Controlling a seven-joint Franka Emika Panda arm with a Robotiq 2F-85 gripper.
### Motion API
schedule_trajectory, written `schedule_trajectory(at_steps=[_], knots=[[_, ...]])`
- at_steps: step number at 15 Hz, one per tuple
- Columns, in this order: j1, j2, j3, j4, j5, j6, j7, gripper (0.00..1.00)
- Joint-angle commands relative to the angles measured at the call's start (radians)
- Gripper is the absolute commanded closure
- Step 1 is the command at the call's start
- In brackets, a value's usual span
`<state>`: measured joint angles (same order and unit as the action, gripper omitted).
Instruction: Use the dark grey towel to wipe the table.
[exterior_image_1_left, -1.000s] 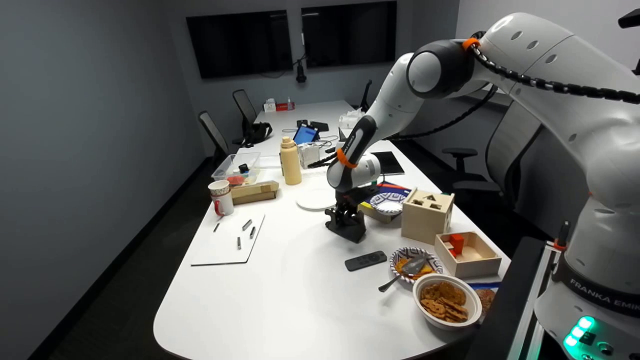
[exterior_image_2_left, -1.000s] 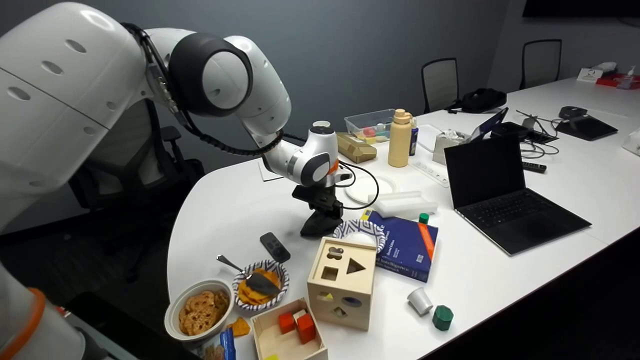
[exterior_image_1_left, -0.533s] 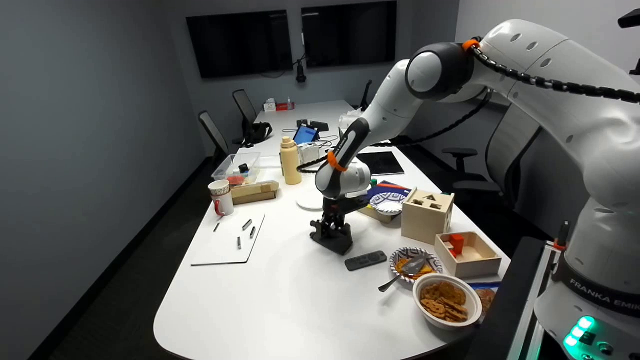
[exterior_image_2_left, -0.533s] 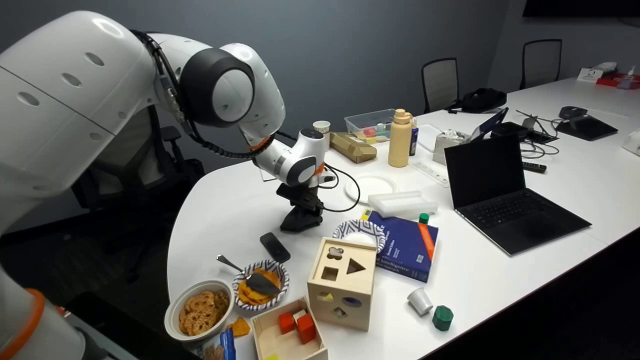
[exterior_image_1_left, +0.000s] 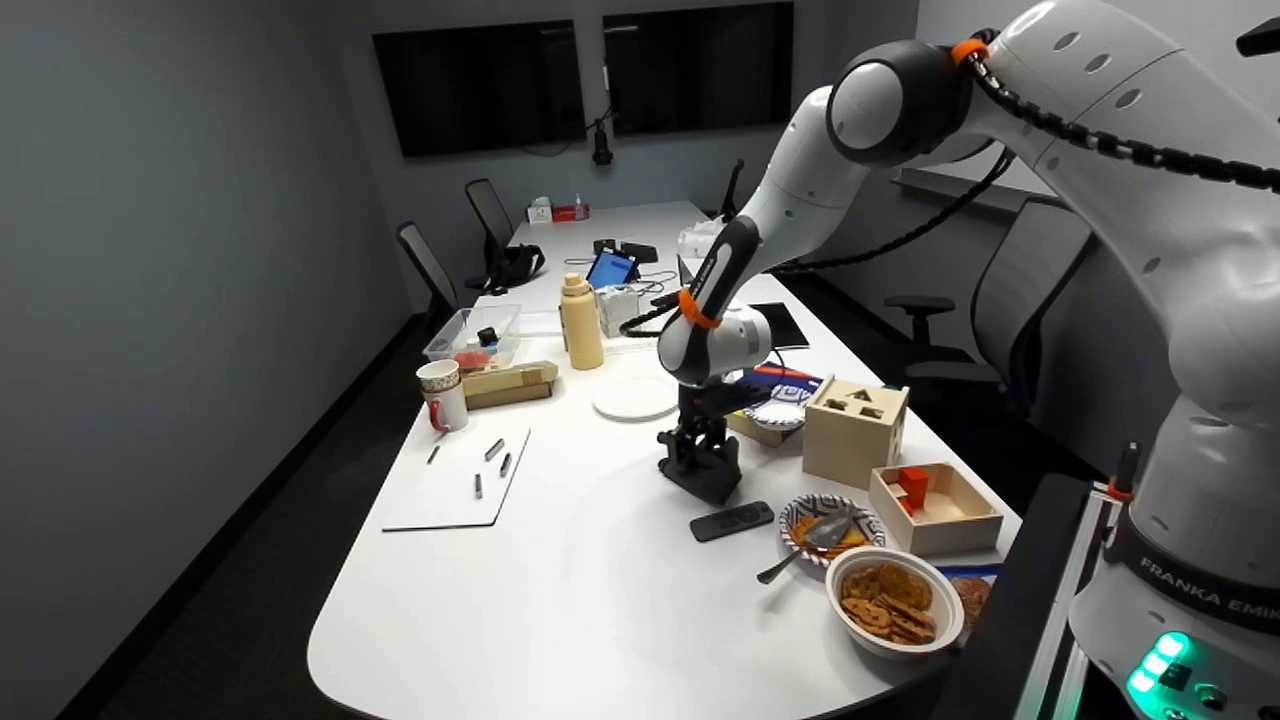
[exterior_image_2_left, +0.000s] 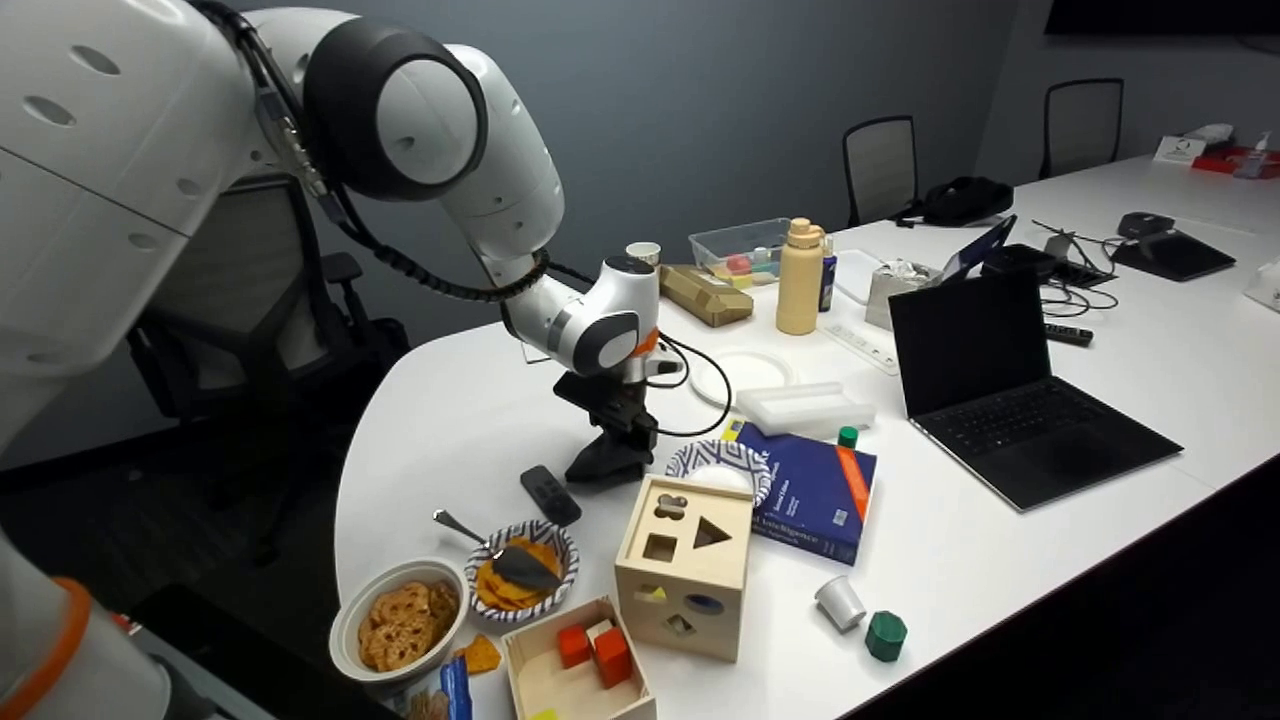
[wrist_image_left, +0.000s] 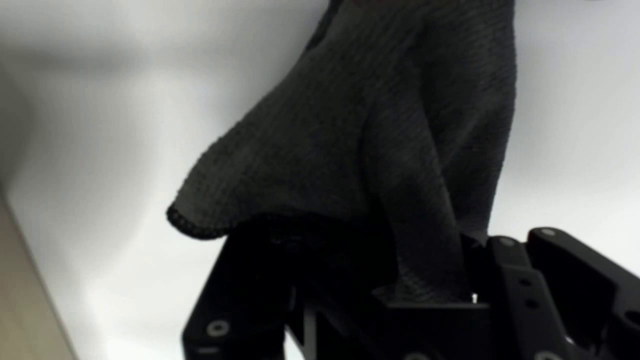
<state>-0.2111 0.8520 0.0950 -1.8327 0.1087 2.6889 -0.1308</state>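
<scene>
The dark grey towel hangs bunched below my gripper in an exterior view. It also shows as a dark wedge in an exterior view. In the wrist view the towel spreads out from between the two fingers of my gripper, which is shut on it. The fingers are partly lost in shadow. The towel's lower end is at or very near the top of the white table; exact contact is hard to tell. My gripper points down, just behind the black remote in an exterior view.
Near the towel are the black remote, a patterned bowl of chips with a spoon, a cookie bowl, a wooden shape box and a blue book. A whiteboard sheet with markers and a mug stand farther off.
My gripper and the towel moved across the table toward the whiteboard side, then back toward the shape box, ending slightly nearer the remote than a second ago. The towel stayed gripped.
</scene>
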Motion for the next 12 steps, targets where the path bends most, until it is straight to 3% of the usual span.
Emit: schedule_trajectory(at_steps=[1, 5, 12], knots=[[0.003, -0.039, -0.065, -0.047, 0.001, 0.024, 0.026, 1.00], [-0.025, 0.007, -0.079, 0.012, 0.010, 0.023, 0.007, 1.00], [-0.056, 0.029, 0.050, 0.052, 0.030, 0.003, -0.074, 1.00]])
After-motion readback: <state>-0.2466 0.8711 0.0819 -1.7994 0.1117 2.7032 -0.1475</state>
